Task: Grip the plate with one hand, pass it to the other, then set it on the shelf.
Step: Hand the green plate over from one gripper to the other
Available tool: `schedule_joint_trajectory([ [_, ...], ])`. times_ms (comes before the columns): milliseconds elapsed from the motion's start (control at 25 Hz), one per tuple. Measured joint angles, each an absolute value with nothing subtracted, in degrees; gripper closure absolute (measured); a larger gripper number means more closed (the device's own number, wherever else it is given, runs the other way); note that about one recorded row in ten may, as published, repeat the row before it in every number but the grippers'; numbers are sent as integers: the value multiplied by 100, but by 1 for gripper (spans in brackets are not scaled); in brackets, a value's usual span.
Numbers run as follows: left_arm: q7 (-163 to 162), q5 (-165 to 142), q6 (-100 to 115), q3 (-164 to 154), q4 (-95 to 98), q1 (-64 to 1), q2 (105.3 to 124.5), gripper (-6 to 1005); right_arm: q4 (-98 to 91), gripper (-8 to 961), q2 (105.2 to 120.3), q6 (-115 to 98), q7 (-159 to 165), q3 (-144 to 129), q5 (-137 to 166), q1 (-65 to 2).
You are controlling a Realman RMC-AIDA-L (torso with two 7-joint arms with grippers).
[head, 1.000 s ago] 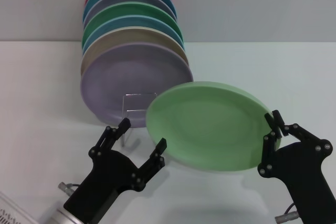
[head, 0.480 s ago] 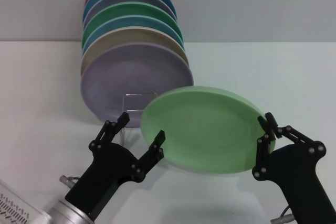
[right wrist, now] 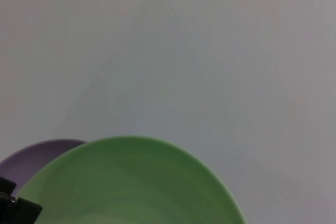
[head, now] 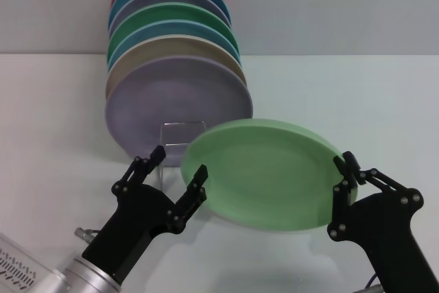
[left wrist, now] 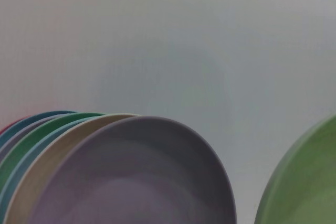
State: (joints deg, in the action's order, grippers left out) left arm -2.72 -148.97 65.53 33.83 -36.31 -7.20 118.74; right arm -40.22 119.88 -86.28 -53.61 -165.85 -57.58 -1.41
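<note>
Handover stage, roughly halfway: the plate (head: pixel 264 173) is held up off the table, pinched at its edge by the right gripper (head: pixel 346 173). The left gripper (head: pixel 180 161) is spread wide by the opposite rim, nothing grasped yet. Shelf (head: pixel 180 135) placement is left.

No readable text anywhere (only illegible marks on the white housing (head: pixel 17 271))

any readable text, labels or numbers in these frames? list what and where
Nothing legible.
Small dark markings on the white housing behind the left gripper: too small and blurred to read.
Mint-green plate, racked plates, wire rack, right gripper: no print visible.
</note>
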Motion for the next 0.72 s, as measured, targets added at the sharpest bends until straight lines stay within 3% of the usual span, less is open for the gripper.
schedule_joint_trajectory([
  [320,-273,-14912,6552,3331,-3595,-711,11874,341,-3994,936,11988,-8681,-5368,-16584,-5756,-65],
  [720,-273,-14940,6552,3191,-3623,-711,11874,348,-3878,934,11988,-8743,-5370,-16578,-5756,57],
])
